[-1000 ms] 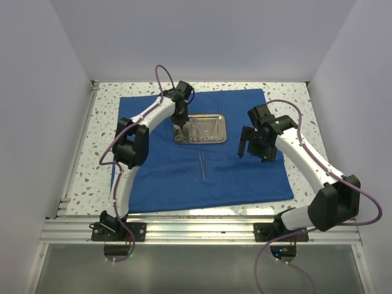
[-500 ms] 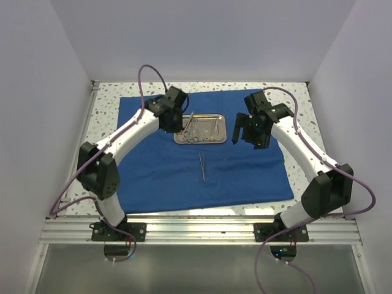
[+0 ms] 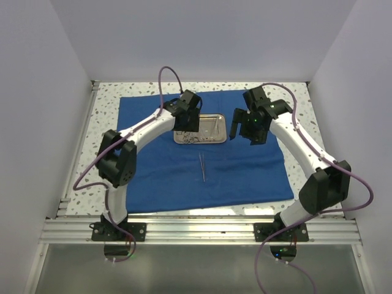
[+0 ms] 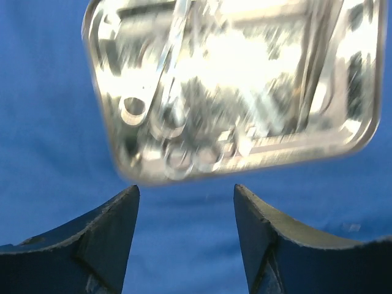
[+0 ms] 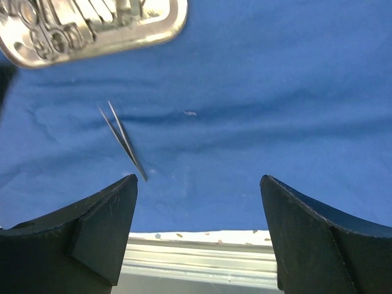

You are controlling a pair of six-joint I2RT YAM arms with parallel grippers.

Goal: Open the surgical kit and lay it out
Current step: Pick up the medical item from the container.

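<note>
Surgical kit: I'm looking at the royal-blue cloth wrap [image 3: 245, 174] spread flat on the speckled white desk [image 3: 86, 162]. The small shiny rectangular steel tray [image 3: 225, 127] sits on the cloth's far half.
Tray contents: silver ring-handled instruments [image 4: 184, 153] lie inside, finger loops bunched at one end. The left wrist view is blurred, so I can't tell scissors from forceps.
Tweezers: thin silver tweezers [image 3: 202, 166] lie on bare cloth, nearer to me than the tray and apart from it, running roughly front to back.
Left pincer [image 4: 185, 193]: over the tray's left end, dark fingers apart. Only blue cloth and the tray's rim show past the gap, and nothing is held. I can't tell how high it sits above the steel.
Right pincer [image 5: 199, 179]: just right of the tray, above the cloth, fingers wide apart and empty. In its own camera the tweezers show ahead and to the left, with a corner of the tray beyond them.
Arms: both white arms [image 3: 147, 125] arch in from the near edge, one on each side of the tray.
</note>
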